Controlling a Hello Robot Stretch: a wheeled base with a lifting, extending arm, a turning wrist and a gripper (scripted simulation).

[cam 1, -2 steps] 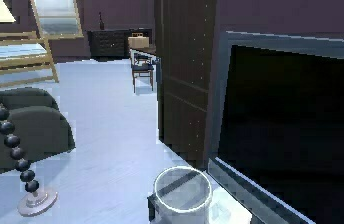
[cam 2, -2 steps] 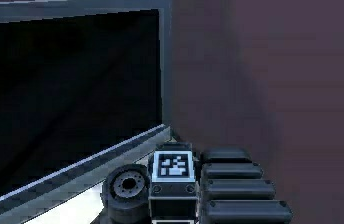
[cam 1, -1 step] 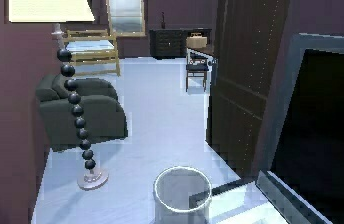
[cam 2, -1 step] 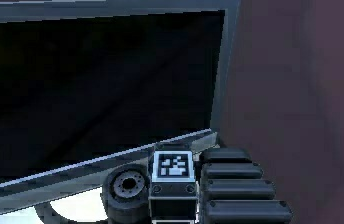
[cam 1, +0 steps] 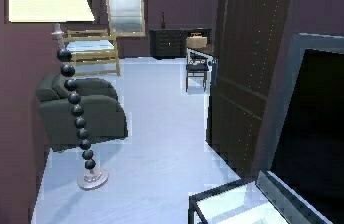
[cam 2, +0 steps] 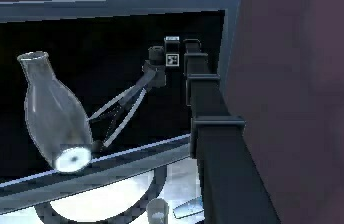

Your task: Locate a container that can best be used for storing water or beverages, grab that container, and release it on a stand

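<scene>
Nearest: glass-topped stand point(cam 1: 232, 206) carrying the TV point(cam 1: 325, 130). Grey bottle point(cam 2: 52, 105) hangs tilted at the gripper point(cam 2: 92, 135), clear of the stand and right in front of the black screen, so it's held. Can't tell the state of the fingers point(cam 2: 125, 115). Risks: released at that tilt it topples or rolls off the stand's edge; reaching farther out knocks the screen. Farther left: floor lamp point(cam 1: 76, 100), armchair point(cam 1: 90, 108), desk point(cam 1: 170, 42) at the back.

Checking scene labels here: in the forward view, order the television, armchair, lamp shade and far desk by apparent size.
1. Television, though it is nearest the camera.
2. Armchair.
3. Lamp shade and desk: look alike, not ranked; the shade is cut by the top edge, the desk stands far off.
</scene>
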